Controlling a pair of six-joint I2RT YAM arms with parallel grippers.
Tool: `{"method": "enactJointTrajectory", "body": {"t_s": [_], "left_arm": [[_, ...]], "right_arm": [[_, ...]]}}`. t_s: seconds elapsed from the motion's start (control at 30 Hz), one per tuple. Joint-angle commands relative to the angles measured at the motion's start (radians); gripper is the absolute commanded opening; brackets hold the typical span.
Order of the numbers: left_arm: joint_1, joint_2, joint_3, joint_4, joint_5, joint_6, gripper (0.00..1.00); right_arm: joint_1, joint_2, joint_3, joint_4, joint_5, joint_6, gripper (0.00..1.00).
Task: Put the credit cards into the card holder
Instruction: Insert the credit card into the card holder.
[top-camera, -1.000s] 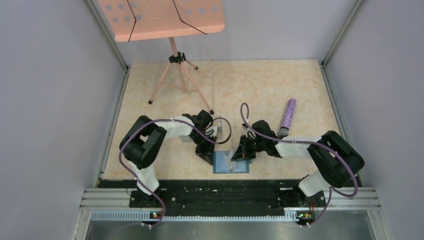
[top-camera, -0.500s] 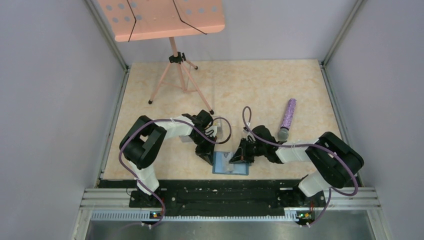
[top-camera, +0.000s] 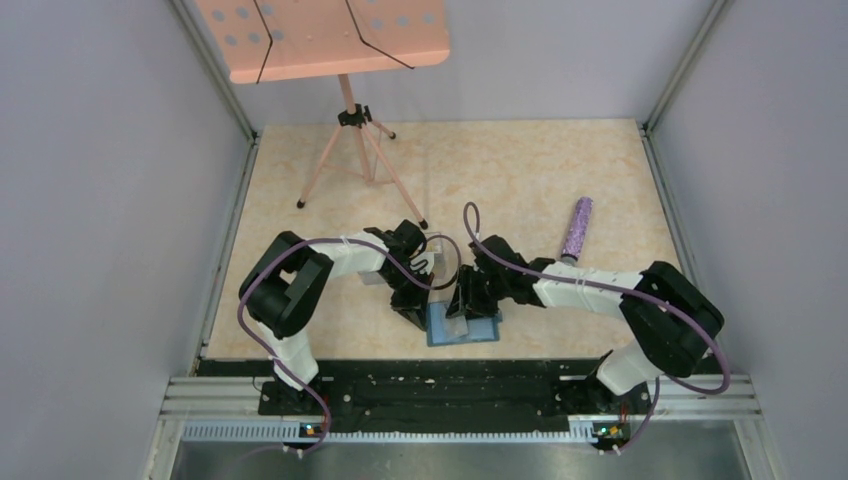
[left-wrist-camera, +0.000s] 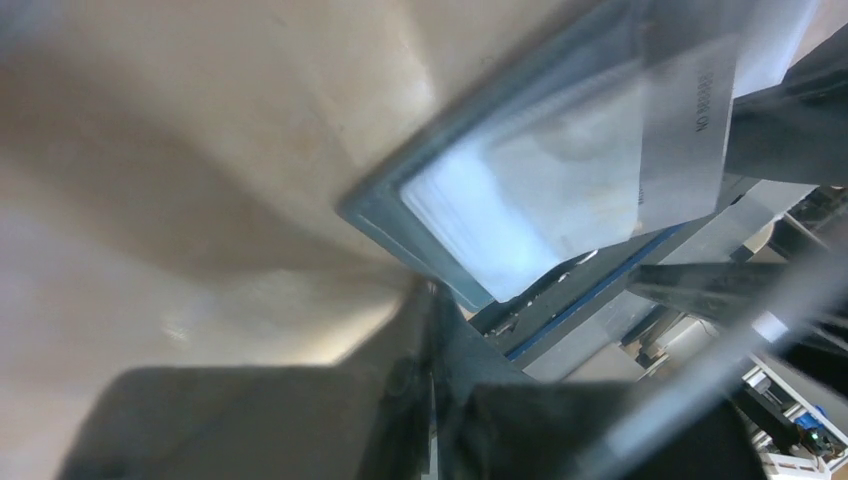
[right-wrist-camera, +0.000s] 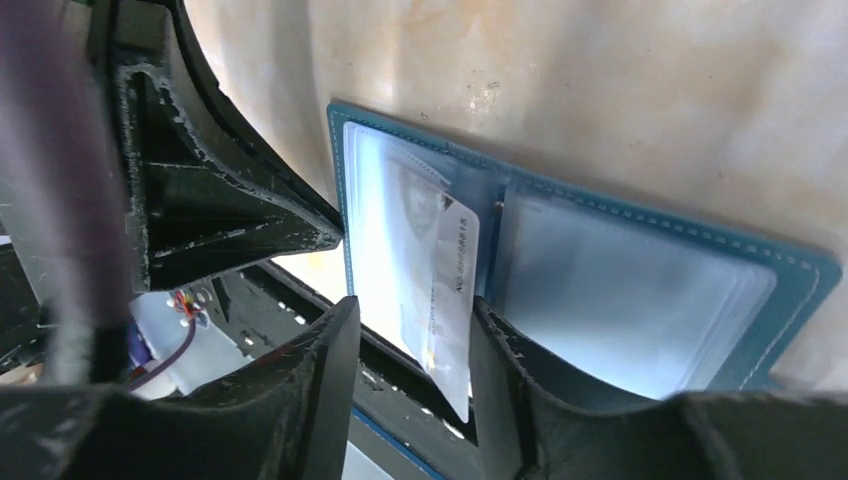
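Beige marbled table (top-camera: 560, 170), top view: open teal wallet (top-camera: 485, 333) near the front edge, both arms over it.

Left wrist: left fingers (left-wrist-camera: 415, 385) together, tips at the wallet's corner.

Right wrist: right fingers (right-wrist-camera: 335, 350) apart around a pale card (right-wrist-camera: 452, 285) that sits partway in the left pocket; the right pocket's contents are unclear.

Risk: a finger snagging the loose card on retreat.

The right gripper (top-camera: 462, 303) now sits further left over the open card holder (top-camera: 478, 331), its jaws newly parted (a clear gap on one side) around the pale card (right-wrist-camera: 455, 285).
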Motion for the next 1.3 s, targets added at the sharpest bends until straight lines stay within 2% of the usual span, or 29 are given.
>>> {"method": "enactJointTrajectory", "body": {"t_s": [0.0,0.2,0.37,0.53,0.8,0.9,1.03,1.27], "left_arm": [[-0.014,0.006,0.008,0.021,-0.008,0.004,0.00],[-0.013,-0.001,0.008,0.020,-0.006,0.004,0.00],[-0.013,0.005,0.013,0.026,0.011,0.000,0.00],[-0.013,0.016,0.016,0.041,0.032,-0.010,0.00],[-0.013,0.003,0.012,0.047,0.034,-0.024,0.00],[-0.013,-0.012,0.009,0.047,0.025,-0.029,0.00],[-0.014,-0.047,0.002,0.039,-0.025,-0.035,0.02],[0.002,-0.133,-0.019,0.061,-0.059,-0.063,0.13]], "right_arm": [[0.030,0.020,0.090,-0.162,0.073,-0.017,0.49],[0.042,-0.001,0.095,-0.204,0.088,0.005,0.63],[0.043,-0.014,0.067,-0.164,0.068,0.010,0.63],[0.046,0.037,0.056,-0.063,0.007,0.013,0.53],[0.085,0.111,0.143,-0.058,-0.019,-0.003,0.23],[0.088,0.108,0.150,-0.066,-0.014,0.006,0.17],[0.088,0.063,0.160,-0.127,0.044,0.000,0.21],[0.087,-0.045,0.125,-0.195,0.147,0.009,0.44]]}}
